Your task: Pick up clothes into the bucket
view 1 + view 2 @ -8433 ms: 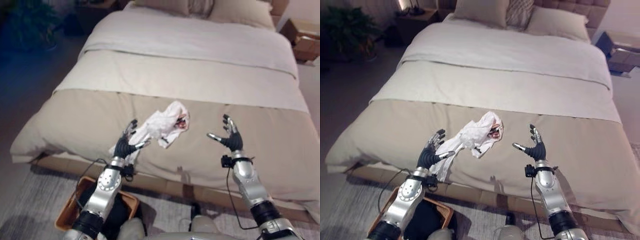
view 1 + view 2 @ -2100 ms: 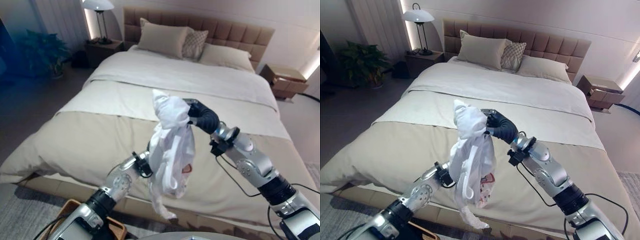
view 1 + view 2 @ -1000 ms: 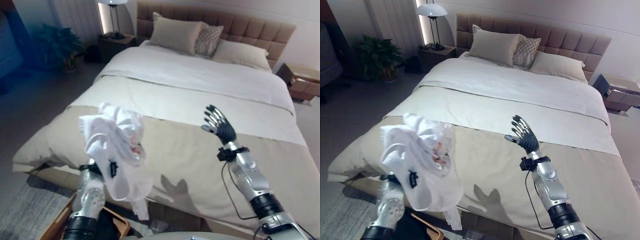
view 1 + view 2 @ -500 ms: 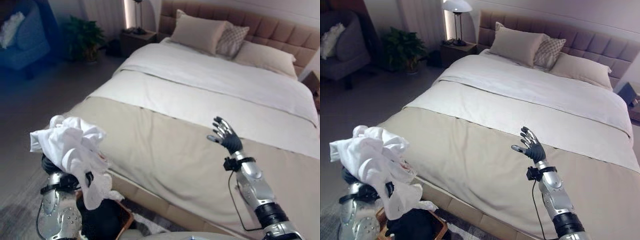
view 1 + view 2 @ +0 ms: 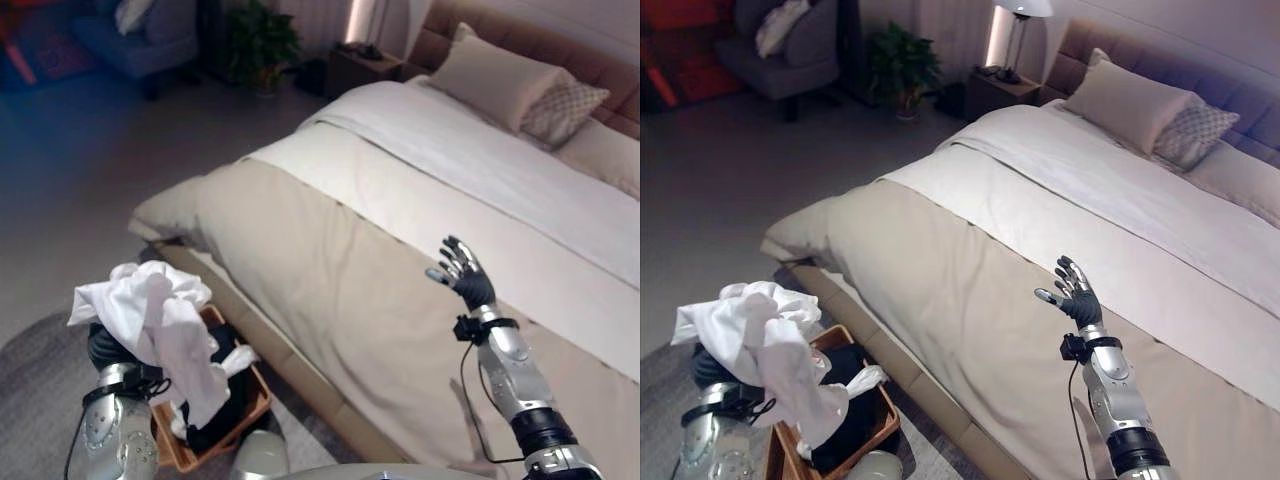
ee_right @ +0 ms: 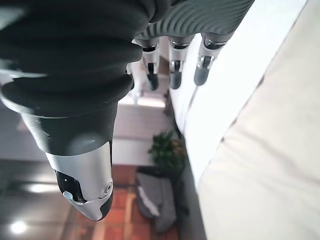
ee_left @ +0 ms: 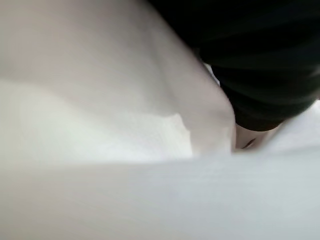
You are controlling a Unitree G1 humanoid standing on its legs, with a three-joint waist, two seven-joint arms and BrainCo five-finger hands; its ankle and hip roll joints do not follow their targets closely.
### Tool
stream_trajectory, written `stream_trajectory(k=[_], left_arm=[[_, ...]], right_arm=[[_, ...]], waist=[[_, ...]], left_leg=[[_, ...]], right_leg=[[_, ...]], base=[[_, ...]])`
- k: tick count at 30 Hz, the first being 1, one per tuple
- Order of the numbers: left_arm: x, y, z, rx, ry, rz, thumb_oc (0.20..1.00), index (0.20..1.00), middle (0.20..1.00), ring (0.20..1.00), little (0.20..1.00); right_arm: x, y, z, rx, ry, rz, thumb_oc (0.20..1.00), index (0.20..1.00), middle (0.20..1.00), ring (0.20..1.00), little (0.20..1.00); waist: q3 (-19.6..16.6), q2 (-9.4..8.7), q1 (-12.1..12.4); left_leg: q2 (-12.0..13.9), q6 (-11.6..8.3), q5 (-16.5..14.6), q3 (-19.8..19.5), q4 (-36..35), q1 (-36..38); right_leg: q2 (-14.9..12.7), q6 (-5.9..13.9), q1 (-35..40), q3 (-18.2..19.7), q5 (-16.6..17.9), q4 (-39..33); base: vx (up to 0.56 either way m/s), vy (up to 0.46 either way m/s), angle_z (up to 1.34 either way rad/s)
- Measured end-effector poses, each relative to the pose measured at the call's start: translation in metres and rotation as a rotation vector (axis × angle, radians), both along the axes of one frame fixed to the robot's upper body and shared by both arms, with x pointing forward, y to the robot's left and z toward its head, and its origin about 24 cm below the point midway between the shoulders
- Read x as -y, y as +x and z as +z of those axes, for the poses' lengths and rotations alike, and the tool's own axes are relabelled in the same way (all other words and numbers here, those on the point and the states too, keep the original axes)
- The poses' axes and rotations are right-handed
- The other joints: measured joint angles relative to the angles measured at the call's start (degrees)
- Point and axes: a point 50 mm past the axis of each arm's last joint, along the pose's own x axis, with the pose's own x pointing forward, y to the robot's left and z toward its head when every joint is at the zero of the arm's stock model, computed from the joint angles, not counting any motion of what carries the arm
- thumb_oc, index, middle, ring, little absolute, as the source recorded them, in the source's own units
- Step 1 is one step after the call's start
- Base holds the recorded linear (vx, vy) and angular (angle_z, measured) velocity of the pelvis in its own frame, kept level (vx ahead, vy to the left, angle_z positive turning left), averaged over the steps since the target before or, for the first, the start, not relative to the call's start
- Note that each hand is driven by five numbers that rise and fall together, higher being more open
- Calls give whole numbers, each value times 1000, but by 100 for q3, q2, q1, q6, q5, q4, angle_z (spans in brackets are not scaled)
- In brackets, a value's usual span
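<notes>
**White garment**: bunched, carried high on the left hand, its loose tail hanging down over the near left rim of the bucket. Earlier it lay on the bedspread; now it hangs directly above the bucket.

**Left hand**: buried under the cloth. It bears the bundle, but how its fingers lie cannot be told; the left wrist view gives white fabric pressed close against the dark cover.

**Bucket**: a brown basket on the floor at the near left corner of the bed. It already holds dark clothing.

**Right hand**: raised over the tan bedspread, well apart from the garment, fingers spread straight, holding nothing. It let go of the garment about two seconds ago and has stayed idle since.

**Status, judged**: carry nearly complete. What remains is to lower or release the garment into the bucket. Risk: the trailing tail may drape outside the rim.
</notes>
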Motion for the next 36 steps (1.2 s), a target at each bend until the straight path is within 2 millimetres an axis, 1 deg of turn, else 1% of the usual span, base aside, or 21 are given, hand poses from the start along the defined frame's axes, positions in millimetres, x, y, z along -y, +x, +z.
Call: stream_trajectory(k=[1,4,7,8,12,15,17,19,20,21,22,23,25,26,27,28,30,31,33,35,36], left_arm=[[-3,-1,2,7,4,12,200,200,200,200,200],[-16,-7,13,26,47,73,200,200,200,200,200],[-27,-13,20,18,92,121,200,200,200,200,200],[-29,-14,21,21,94,131,200,200,200,200,200],[-32,-10,26,-19,175,131,200,200,200,200,200],[-29,-6,17,-81,198,120,200,200,200,200,200],[-26,6,5,-144,195,97,200,200,200,200,200],[-23,11,-3,-185,194,97,200,200,200,200,200],[-17,19,-5,-181,177,96,200,200,200,200,200],[-15,23,-4,-175,173,94,200,200,200,200,200],[-11,31,0,-159,178,91,200,200,200,200,200],[-11,36,5,-140,179,98,200,200,200,200,200],[-8,54,17,-91,174,116,200,200,200,200,200],[-9,55,19,-81,178,126,200,200,200,200,200],[-9,62,28,-48,188,134,200,200,200,200,200],[-10,63,31,-42,197,142,200,200,200,200,200],[-9,73,44,5,202,162,200,200,200,200,200],[-8,78,50,28,207,170,200,200,200,200,200],[-8,86,62,60,233,199,200,200,200,200,200],[-8,89,72,95,230,234,200,200,200,200,200],[-10,89,76,112,231,255,200,200,200,200,200]], right_arm=[[1,-1,0,0,4,-6,1000,1000,1000,1000,1000],[2,-1,-1,-1,10,-16,1000,1000,1000,1000,1000],[1,-2,-2,-2,14,-13,1000,1000,1000,1000,1000],[1,-2,-2,-2,15,-13,1000,1000,1000,1000,1000],[1,-3,-2,-3,14,-7,1000,1000,1000,1000,1000],[2,-7,-4,-8,15,-10,1000,1000,1000,1000,1000],[3,-9,-3,0,10,-9,1000,1000,1000,1000,1000],[2,-9,-3,1,12,-11,1000,1000,1000,1000,1000],[2,-8,1,21,7,-13,1000,1000,1000,1000,1000],[2,-7,2,25,8,-15,1000,1000,1000,1000,1000],[1,-7,7,46,5,-14,1000,1000,1000,1000,1000],[-1,-4,13,73,4,-4,1000,1000,1000,1000,1000],[-3,0,22,109,2,6,1000,1000,1000,1000,1000],[-4,2,27,131,0,13,1000,1000,1000,1000,1000],[-4,2,31,151,-2,17,1000,1000,1000,1000,1000],[-5,4,37,172,-7,25,1000,1000,1000,1000,1000],[-6,6,44,195,-36,45,1000,1000,1000,1000,1000],[-7,5,45,193,-56,60,1000,1000,1000,1000,1000],[-11,11,52,218,-71,82,1000,1000,1000,1000,1000],[-13,10,56,235,-79,96,1000,1000,1000,1000,1000],[-13,10,59,249,-82,99,1000,1000,1000,1000,1000]], waist=[[9,-26,14],[44,-64,187],[51,-71,211],[51,-72,187],[177,-91,286],[288,-76,331],[410,-50,328],[528,24,320],[733,42,317],[827,64,284],[963,123,232],[1096,123,197],[1397,190,41],[1457,212,39],[1585,205,-116],[1657,228,-99],[1785,203,-181],[1822,183,-234],[2046,176,-307],[2069,87,-415],[2094,79,-412]], left_leg=[[2,0,0,-15,5,2],[-17,-5,2,-102,39,-63],[-80,-13,-4,-199,88,-93],[-94,-13,-5,-230,101,-119],[-127,-56,-3,-435,196,-299],[-128,-122,-38,-558,245,-499],[-139,-118,52,-659,370,-772],[-151,-105,62,-679,447,-931],[-196,-97,72,-691,580,-1068],[-212,-92,77,-692,631,-1124],[-265,-90,74,-688,813,-1372],[-307,-91,73,-693,881,-1472],[-363,-84,76,-609,1072,-1792],[-390,-85,27,-606,1096,-1894],[-415,-80,28,-547,1198,-2059],[-435,-79,28,-535,1237,-2144],[-431,-75,27,-446,1416,-2456],[-428,-32,0,-399,1488,-2591],[-445,-1,-26,-361,1666,-2793],[-448,36,-75,-286,1882,-3058],[-465,71,-120,-280,2015,-3183]], right_leg=[[-16,0,2,-14,-10,13],[-3,-5,5,-108,-43,45],[-13,-13,35,-204,-71,97],[-25,-10,40,-248,-85,104],[-15,-14,-11,-430,-162,211],[-44,-25,-214,-525,-335,482],[-86,-28,-485,-607,-457,805],[-139,-46,-687,-608,-523,1006],[-258,-50,-872,-600,-636,1337],[-289,-66,-964,-581,-669,1478],[-442,-83,-1272,-540,-791,1797],[-521,-78,-1406,-510,-864,2009],[-732,-120,-1874,-342,-945,2440],[-783,-108,-1985,-323,-1000,2547],[-862,-145,-2214,-235,-1026,2711],[-883,-142,-2317,-224,-1034,2798],[-936,-147,-2717,-40,-1035,2987],[-972,-154,-2889,24,-1041,3078],[-1002,-179,-3119,131,-1066,3283],[-1066,-208,-3452,263,-1136,3513],[-1079,-207,-3569,279,-1175,3644]], base=[[-3,9,30],[6,21,16],[-9,5,15],[-60,-9,26],[-48,-2,24],[-28,-55,17],[-129,51,28],[-135,76,10],[-138,105,4],[-182,147,2],[-80,86,2],[-138,124,-2],[-125,125,-10],[-76,89,-12],[-55,57,-9],[-75,74,-16],[-48,55,-23],[-20,31,-24],[-38,41,-17],[-10,38,-15],[1,45,-11]])
